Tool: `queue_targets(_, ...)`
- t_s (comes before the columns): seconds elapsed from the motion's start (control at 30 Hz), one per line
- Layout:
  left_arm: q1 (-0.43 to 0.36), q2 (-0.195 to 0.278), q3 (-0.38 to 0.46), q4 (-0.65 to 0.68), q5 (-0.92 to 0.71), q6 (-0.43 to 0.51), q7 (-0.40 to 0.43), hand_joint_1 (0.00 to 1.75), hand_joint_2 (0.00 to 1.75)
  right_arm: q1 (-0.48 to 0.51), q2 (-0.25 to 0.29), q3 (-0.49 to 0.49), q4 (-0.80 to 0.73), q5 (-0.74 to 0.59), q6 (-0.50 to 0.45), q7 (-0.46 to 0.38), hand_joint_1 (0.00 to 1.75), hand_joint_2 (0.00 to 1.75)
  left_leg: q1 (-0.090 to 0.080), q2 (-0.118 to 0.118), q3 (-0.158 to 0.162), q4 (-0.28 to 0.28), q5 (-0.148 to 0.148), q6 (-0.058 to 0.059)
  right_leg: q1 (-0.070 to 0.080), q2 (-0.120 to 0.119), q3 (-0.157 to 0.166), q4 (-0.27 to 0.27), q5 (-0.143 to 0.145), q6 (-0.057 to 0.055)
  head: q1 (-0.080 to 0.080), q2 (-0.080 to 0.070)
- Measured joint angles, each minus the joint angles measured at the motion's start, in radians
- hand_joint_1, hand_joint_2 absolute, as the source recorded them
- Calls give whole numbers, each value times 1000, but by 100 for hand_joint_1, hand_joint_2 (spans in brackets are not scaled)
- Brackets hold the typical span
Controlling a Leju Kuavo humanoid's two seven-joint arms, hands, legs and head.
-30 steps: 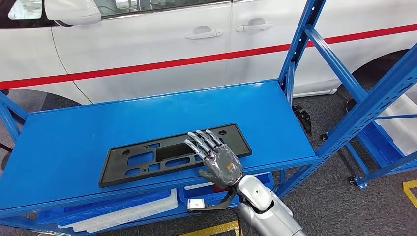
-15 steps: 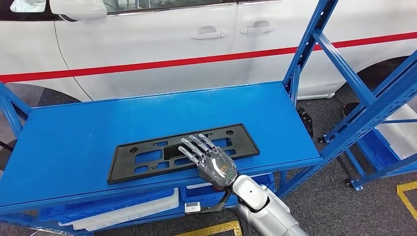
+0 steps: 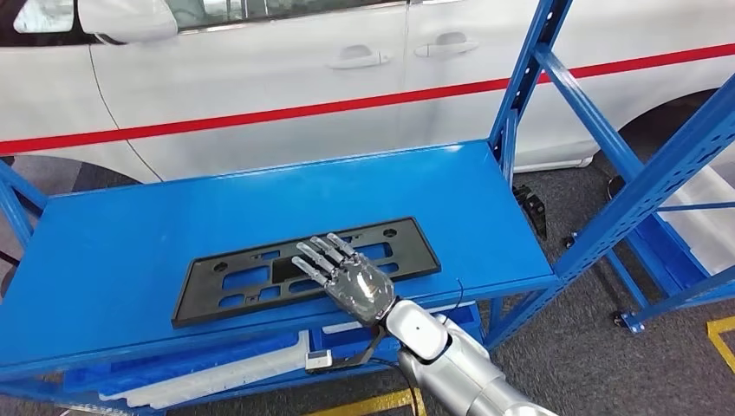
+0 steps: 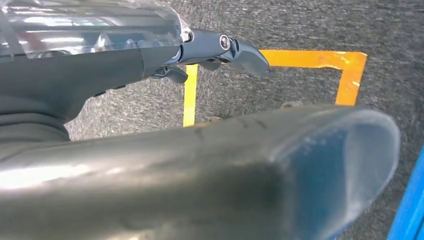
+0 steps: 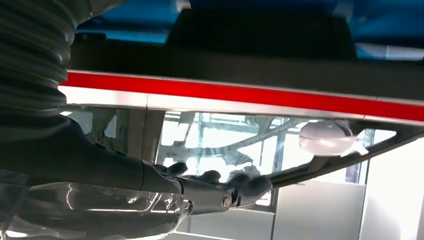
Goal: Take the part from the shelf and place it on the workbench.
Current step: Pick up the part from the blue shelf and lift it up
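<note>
The right hand (image 3: pixel 342 276) is held open, fingers spread over the part (image 3: pixel 299 267), pointing toward 11 o'clock on the shelf (image 3: pixel 130 251).

Right arm (image 3: pixel 459 368) comes up from below, silver forearm angled up and to the left, and the right hand (image 3: pixel 342 276) lies flat, back upward, fingers (image 3: pixel 314 256) stretched out and spread over the near edge of the part (image 3: pixel 243 279), holding nothing. In the right wrist view the fingers reach out straight beyond the ribbed cover. Left hand (image 4: pixel 220 52) hangs low over the floor, its dark fingers extended, nothing in them.
</note>
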Motion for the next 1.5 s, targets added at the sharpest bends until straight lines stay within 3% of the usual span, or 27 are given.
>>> queue_targets(0.07,1,0,0,0,-6,-2,-2,0,0,-17,17,13,33,15,5,15,0,175,1,0,-63,138,-64,-5,3,-2,0,0,0,-5,0,0)
queue_targets(0.1,2,0,0,0,-9,-3,-2,0,0,-23,26,21,52,23,10,24,0,175,1,0,-89,192,-80,-7,5,-2,0,0,-1,-6,0,0)
queue_targets(0.13,3,1,0,0,-12,-4,-3,0,0,-30,35,30,70,29,16,34,0,175,1,0,-99,211,-78,-7,7,-2,0,1,-1,-7,0,0)
queue_targets(0.17,4,1,0,0,-15,-6,-3,0,0,-37,44,39,87,33,21,42,0,175,1,0,-91,191,-57,-6,8,-2,1,1,-2,-7,0,0)
queue_targets(0.2,4,2,0,0,-17,-8,-3,0,0,-45,55,49,103,35,27,50,24,175,1,1,-63,132,-21,-4,9,-1,2,3,-3,-7,0,0)
queue_targets(0.27,1,5,-1,0,-22,-11,-3,0,0,-63,78,70,131,38,43,60,101,175,-1,1,2,-9,38,4,12,0,3,7,-5,-3,0,0)
queue_targets(0.3,-1,5,-1,0,-23,-13,-3,0,0,-72,89,81,144,39,53,63,141,175,-3,2,23,-54,52,9,14,0,1,8,-6,0,0,0)
queue_targets(0.33,-2,5,-1,0,-24,-14,-3,0,0,-79,100,92,156,39,63,65,157,175,-5,1,30,-73,53,13,15,0,-1,10,-6,4,0,0)
queue_targets(0.4,-3,5,-1,0,-24,-15,-2,0,0,-89,120,115,174,41,79,68,159,175,-6,1,30,-77,56,22,16,0,-3,10,-5,12,0,0)
queue_targets(0.47,-3,5,-1,0,-24,-16,-3,0,0,-97,136,135,184,41,91,69,159,175,-2,1,32,-83,61,34,15,0,-15,39,-27,22,0,0)
queue_targets(0.57,-5,5,-2,0,-27,-18,-5,0,0,-107,145,155,192,38,101,72,153,175,-1,2,31,-86,64,44,8,1,-99,219,-119,33,0,0)
queue_targets(0.6,-4,5,-2,0,-27,-18,-6,0,0,-107,145,160,195,37,102,72,150,175,-2,2,30,-85,64,44,5,0,-129,279,-139,36,0,0)
queue_targets(0.63,-4,5,-2,0,-28,-19,-6,0,0,-108,145,164,197,35,102,72,147,175,-2,1,30,-85,64,44,3,0,-144,308,-140,38,0,0)
queue_targets(0.67,-3,5,-2,0,-29,-20,-6,0,0,-109,146,167,199,33,101,72,147,175,-2,1,31,-85,64,43,1,0,-140,296,-122,38,0,0)
queue_targets(0.7,-3,5,-2,0,-29,-20,-6,0,0,-112,147,169,199,31,100,72,147,175,-2,0,33,-84,63,42,0,0,-114,243,-88,36,0,0)
queue_targets(0.77,-3,4,-2,0,-29,-23,-7,0,0,-121,151,171,200,27,98,72,147,175,-3,-2,35,-83,60,37,1,0,-42,95,-24,28,0,0)
queue_targets(0.83,-4,4,-2,0,-29,-24,-8,0,0,-130,154,174,200,24,98,72,147,175,-5,-2,34,-82,59,28,7,0,-6,17,-4,21,0,0)
queue_targets(0.97,-4,4,-2,0,-28,-25,-9,0,0,-138,159,176,201,22,97,72,141,175,-3,-1,29,-66,43,5,5,1,-1,0,1,2,0,0)
queue_targets(1.0,-4,5,-2,0,-28,-25,-10,0,0,-140,161,177,202,22,97,72,138,175,-2,-1,14,-32,21,1,3,0,1,-4,4,-3,0,0)
queue_targets(1.1,-3,5,-2,0,-26,-25,-11,0,0,-142,166,183,206,18,96,73,141,175,0,0,-73,157,-69,-10,4,-2,1,-5,4,-10,0,0)
queue_targets(1.13,-1,5,-2,0,-25,-24,-12,0,0,-142,167,184,207,16,96,73,144,175,1,0,-93,198,-79,-12,4,-2,1,-4,3,-10,0,0)
queue_targets(1.17,0,5,-2,0,-24,-24,-13,0,0,-142,167,185,209,13,95,73,146,175,1,0,-94,200,-68,-13,4,-2,1,-3,3,-10,0,0)
queue_targets(1.2,0,6,-2,0,-23,-23,-14,0,0,-143,169,185,210,11,95,72,147,175,2,0,-78,165,-41,-14,4,-1,1,-1,2,-9,0,0)
queue_targets(1.27,0,7,-2,0,-23,-22,-18,0,0,-147,173,185,211,7,95,73,148,175,3,2,-9,23,26,-12,5,1,2,4,-2,-4,0,0)
queue_targets(1.33,-2,8,-2,0,-22,-21,-20,0,0,-152,175,185,212,5,95,73,154,175,1,1,33,-66,52,-1,9,4,-1,10,-4,5,0,0)
queue_targets(1.43,-2,8,-2,0,-21,-21,-22,0,0,-156,177,185,212,1,94,73,166,175,-2,0,36,-78,55,19,8,5,-4,13,-4,19,0,0)
queue_targets(1.5,-2,8,-2,0,-21,-23,-26,0,0,-160,177,185,213,-4,92,73,167,175,1,2,37,-84,61,33,6,4,-20,52,-32,28,0,0)
